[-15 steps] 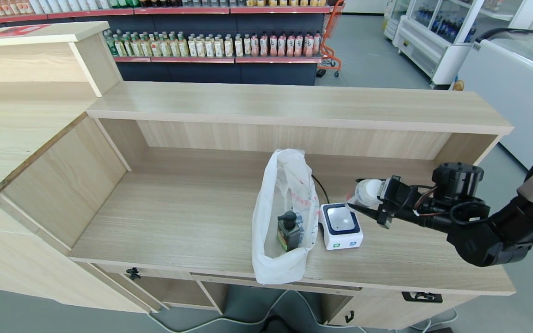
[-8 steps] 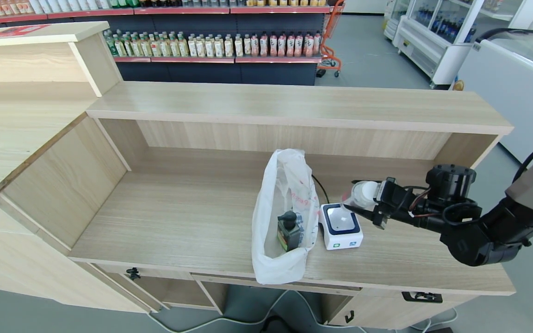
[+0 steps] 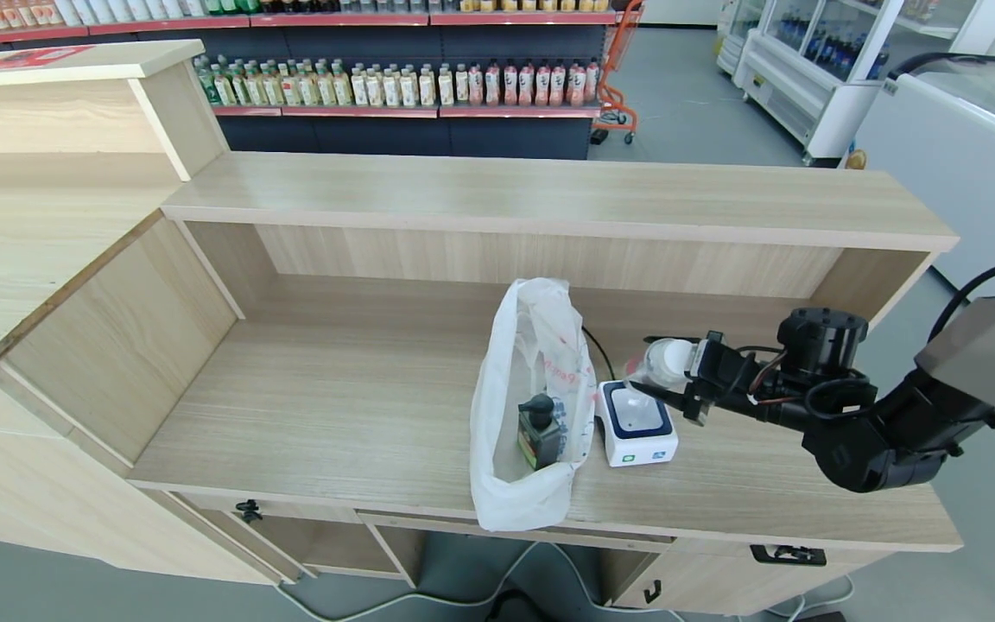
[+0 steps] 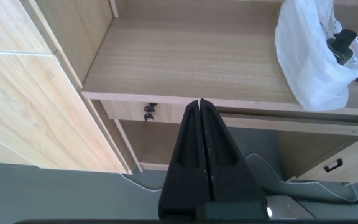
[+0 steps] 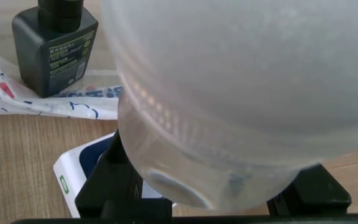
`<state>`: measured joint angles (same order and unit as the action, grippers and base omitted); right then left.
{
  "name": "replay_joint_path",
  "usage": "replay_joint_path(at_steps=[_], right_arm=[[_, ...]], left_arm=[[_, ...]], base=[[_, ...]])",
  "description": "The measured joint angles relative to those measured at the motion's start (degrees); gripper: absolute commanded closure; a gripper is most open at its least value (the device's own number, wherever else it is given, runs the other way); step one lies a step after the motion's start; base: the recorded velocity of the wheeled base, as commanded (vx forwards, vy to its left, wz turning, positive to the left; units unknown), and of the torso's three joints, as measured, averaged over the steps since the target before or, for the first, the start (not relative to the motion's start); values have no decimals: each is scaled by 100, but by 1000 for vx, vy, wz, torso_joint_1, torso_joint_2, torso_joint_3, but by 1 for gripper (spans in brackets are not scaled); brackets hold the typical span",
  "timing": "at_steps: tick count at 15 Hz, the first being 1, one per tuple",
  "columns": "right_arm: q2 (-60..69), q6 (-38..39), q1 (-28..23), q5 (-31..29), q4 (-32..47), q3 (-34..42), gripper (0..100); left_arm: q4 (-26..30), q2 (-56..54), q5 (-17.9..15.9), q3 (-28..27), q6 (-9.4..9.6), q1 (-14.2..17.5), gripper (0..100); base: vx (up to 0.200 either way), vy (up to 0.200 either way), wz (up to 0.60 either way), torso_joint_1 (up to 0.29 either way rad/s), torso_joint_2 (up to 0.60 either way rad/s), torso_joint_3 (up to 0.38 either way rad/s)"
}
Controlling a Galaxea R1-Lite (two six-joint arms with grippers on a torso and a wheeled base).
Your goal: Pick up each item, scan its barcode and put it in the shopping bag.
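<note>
While clamping the clear jar point(image 3: 668, 358) in the part-open right fingers point(image 5: 107, 190) just beside the scanner point(image 3: 636, 423), turn its barcode toward the scanner glass, hold steady, then cross to the shopping bag point(image 3: 506, 415) beside the scanner, with left fingers point(image 4: 188, 149) pressed together, empty, well apart.

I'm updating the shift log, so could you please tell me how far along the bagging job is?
Done: the dark pump bottle stands inside the shopping bag. In hand: the right claw holds a clear container above the scanner. To do: complete that scan, then place the container in the bag.
</note>
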<state>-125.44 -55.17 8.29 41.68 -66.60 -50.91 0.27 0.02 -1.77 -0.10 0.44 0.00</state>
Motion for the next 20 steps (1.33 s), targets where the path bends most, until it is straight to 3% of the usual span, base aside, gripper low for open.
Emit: replay_joint_path(at_steps=[16,18,20], right_arm=[[-190,38,5,35,-229,4,100],[-83,249,0,17,-229,28,100],[352,934,2,-73,-212,118,100]], left_arm=[[-2,0,0,0,0,0,100],[-2,0,0,0,2,0,100],[0,0,0,0,0,0,100]], base=[[0,0,0,0,0,0],[0,0,0,0,0,0],[0,0,0,0,0,0]])
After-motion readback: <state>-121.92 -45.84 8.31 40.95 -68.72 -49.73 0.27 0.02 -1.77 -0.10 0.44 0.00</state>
